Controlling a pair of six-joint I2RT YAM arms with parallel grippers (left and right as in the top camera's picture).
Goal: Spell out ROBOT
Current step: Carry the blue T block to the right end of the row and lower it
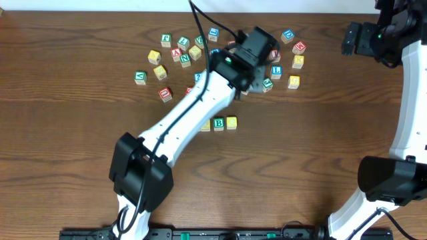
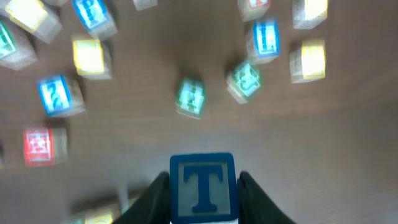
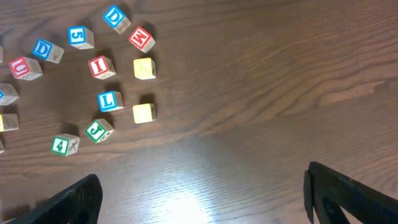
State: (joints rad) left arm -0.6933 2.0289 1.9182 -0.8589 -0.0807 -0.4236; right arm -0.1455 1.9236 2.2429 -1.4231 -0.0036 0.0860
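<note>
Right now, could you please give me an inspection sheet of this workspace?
Surface: wooden table, dark grain.
Job's things: green B cube beside yellow cube in a row; blue T cube in the grip.
Clutter: loose letter cubes scattered beyond the row.
Grippers: left gripper shut on the blue T cube; right gripper open, empty.
Cables: black cable leads to the left wrist.
Surroundings: black rail along the near edge.
</note>
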